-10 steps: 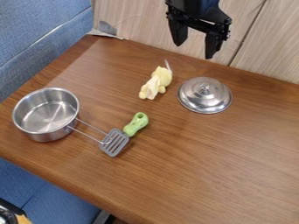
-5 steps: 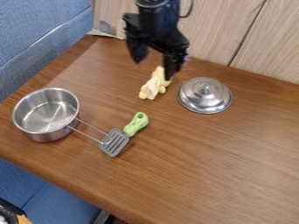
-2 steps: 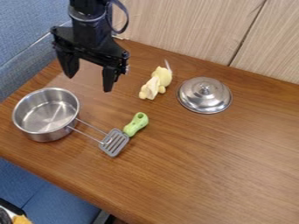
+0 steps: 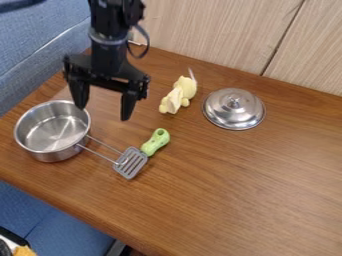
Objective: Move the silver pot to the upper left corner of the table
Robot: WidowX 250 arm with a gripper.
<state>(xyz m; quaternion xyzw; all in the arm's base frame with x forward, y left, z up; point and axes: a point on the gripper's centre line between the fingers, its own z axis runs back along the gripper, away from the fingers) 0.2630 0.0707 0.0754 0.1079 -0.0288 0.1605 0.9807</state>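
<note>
My gripper (image 4: 103, 113) hangs open at the upper left, its two fingers apart with nothing between them. The silver pot (image 4: 53, 131) stands upright and empty at the table's left side. One fingertip overlaps the pot's upper right rim in the view; whether they touch I cannot tell. The pot's thin wire handle points to the lower right, with its end at the grey slotted head of the spatula. The table (image 4: 234, 195) is brown wood, and its upper left corner is partly hidden behind the arm.
A spatula with a green handle (image 4: 155, 142) lies right of the pot. Further up is a yellow plush toy (image 4: 179, 95), and right of it a silver lid (image 4: 234, 108). A pale wooden panel (image 4: 220, 30) borders the table's far edge, blue upholstery (image 4: 40, 45) its left side.
From the top centre, my gripper has travelled left across the far part of the table, then slightly down toward the pot. The pot, spatula, toy and lid have stayed in place.
</note>
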